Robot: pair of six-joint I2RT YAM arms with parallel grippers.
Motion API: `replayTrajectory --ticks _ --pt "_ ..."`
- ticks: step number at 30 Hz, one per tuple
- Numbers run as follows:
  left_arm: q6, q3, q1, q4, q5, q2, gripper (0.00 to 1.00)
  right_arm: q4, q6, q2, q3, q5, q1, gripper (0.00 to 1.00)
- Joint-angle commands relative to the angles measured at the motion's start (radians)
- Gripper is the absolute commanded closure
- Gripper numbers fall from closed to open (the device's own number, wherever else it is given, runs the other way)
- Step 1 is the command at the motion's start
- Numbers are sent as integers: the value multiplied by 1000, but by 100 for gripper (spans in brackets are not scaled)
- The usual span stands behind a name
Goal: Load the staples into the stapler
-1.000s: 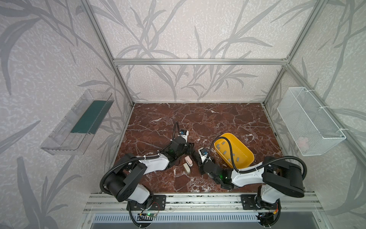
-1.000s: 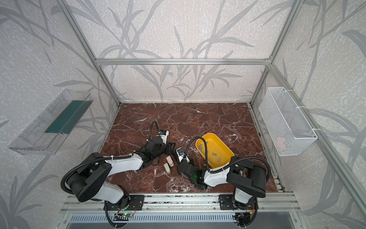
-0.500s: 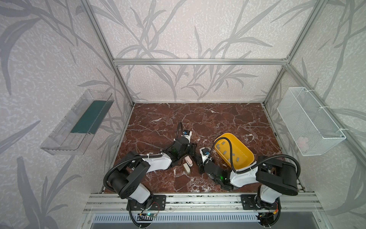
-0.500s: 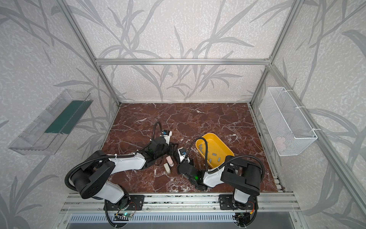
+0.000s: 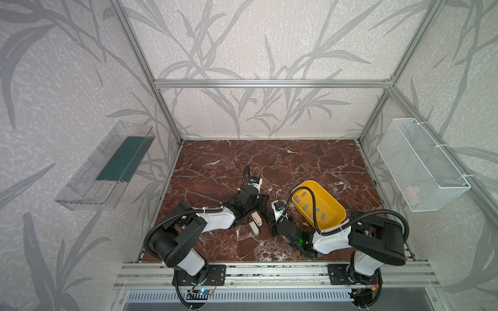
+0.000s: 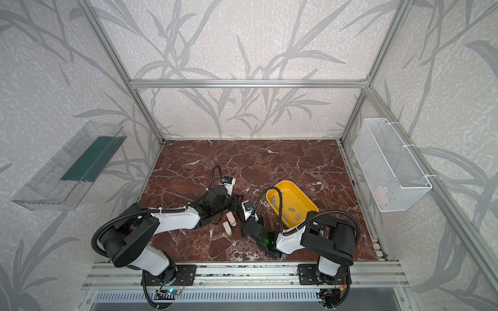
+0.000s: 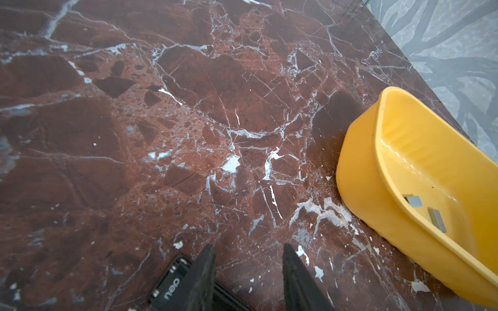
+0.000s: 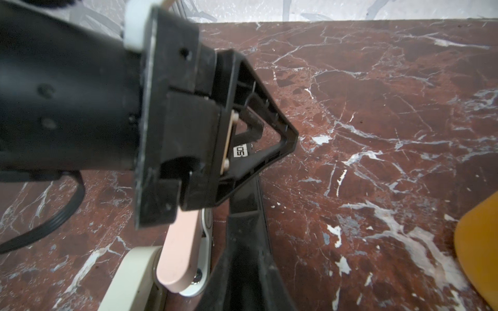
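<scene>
Left gripper [image 7: 248, 250]: bottom centre of the left wrist view, fingertips apart over bare marble; black stapler [image 7: 168, 286] lay against one finger, grasp unclear.
Right gripper [image 5: 270, 217]: lower centre, facing the left; clenched or released, could not tell.
Staples [image 5: 306, 207]: lay loose in the yellow tray [image 5: 330, 196], lower right.
Pink stapler [image 8: 180, 250]: lay beside both grippers.

Three staplers — one black [image 7: 169, 289], one pink, one cream [image 8: 179, 255]. One yellow tray [image 7: 358, 167] on the right, at least six staples [image 7: 414, 201] showing inside. One wire basket [image 5: 420, 167], one clear bin [image 5: 89, 185].
</scene>
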Motion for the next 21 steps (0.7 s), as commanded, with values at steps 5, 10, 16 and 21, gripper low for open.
replayTrajectory --ticks 5,10,16,21 --pt "135 -4 -2 -77 -146 -178 53 -460 -120 -221 147 75 5 74" --pt "204 -53 -1 -79 -244 -297 49 -681 -141 -422 216 149 -75 73" --pt "288 -125 11 -33 -418 -419 43 -943 -5 -570 203 44 -437 76" --pt "343 -188 42 39 -542 -484 38 -969 77 -635 101 -127 -781 82"
